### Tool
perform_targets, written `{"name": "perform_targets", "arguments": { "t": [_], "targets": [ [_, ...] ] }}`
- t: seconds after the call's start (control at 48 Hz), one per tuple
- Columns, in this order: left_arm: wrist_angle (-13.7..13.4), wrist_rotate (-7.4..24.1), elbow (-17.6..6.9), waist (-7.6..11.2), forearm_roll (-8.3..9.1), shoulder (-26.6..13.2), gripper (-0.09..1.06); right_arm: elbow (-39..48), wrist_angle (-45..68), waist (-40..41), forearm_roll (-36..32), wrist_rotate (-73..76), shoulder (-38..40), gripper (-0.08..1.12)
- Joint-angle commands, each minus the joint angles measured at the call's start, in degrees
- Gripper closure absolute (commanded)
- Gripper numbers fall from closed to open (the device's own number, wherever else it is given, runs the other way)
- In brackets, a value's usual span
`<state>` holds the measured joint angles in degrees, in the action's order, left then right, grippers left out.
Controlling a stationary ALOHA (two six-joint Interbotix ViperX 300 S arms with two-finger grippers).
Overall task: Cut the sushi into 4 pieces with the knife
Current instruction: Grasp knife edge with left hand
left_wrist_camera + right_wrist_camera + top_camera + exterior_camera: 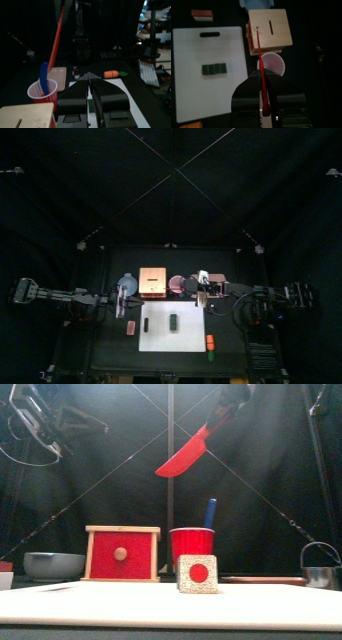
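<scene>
The dark green sushi roll lies whole on the white cutting board; the front view shows its end, white with a red centre. My right gripper is shut on the red knife, held high in the air above the red cup, blade slanting down. The blue knife stands in that cup. From the right wrist, the red blade points over the cup toward the wooden box, beside the roll. My left gripper hovers shut and empty left of the board.
Behind the board stand the wooden box with its red drawer front and a blue-grey bowl. A small metal pail is at the far right. Small toy foods lie left and right of the board.
</scene>
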<state>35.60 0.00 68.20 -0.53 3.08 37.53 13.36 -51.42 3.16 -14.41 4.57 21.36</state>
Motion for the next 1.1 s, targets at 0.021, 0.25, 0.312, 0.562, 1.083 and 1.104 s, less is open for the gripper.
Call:
{"name": "perform_targets", "arguments": {
  "t": [0.021, 0.25, 0.312, 0.562, 1.083, 1.104],
  "targets": [
    [4.75, -0.26, -0.18, -0.18, -0.79, -0.09, 0.43, 8.09, 10.28, 0.18, -0.26, 1.85, 5.8, 0.92],
    [4.83, -0.18, -1.14, -0.18, -6.24, -3.43, 0.19, 23.55, 29.97, 0.18, 2.99, 2.37, 12.74, 0.92],
    [4.04, -0.09, -2.2, -0.18, -7.38, -5.54, 0.13, 26.81, 35.86, 0.18, 4.31, 2.29, 13.54, 0.92],
    [-2.55, 0.79, -9.93, -0.26, -5.98, -15.73, 0.02, 35.6, 49.75, 0.44, 6.94, 2.11, 13.89, 0.92],
    [-2.2, 1.14, -16.35, -1.58, -5.01, -24.79, 0.03, 37.88, 53.26, 0.62, 7.29, 2.11, 13.45, 0.92],
    [-2.02, 1.14, -16.35, -1.58, -5.01, -24.96, 0.03, 37.88, 53.53, 0.53, 7.38, 2.11, 13.36, 0.92]
  ]
}}
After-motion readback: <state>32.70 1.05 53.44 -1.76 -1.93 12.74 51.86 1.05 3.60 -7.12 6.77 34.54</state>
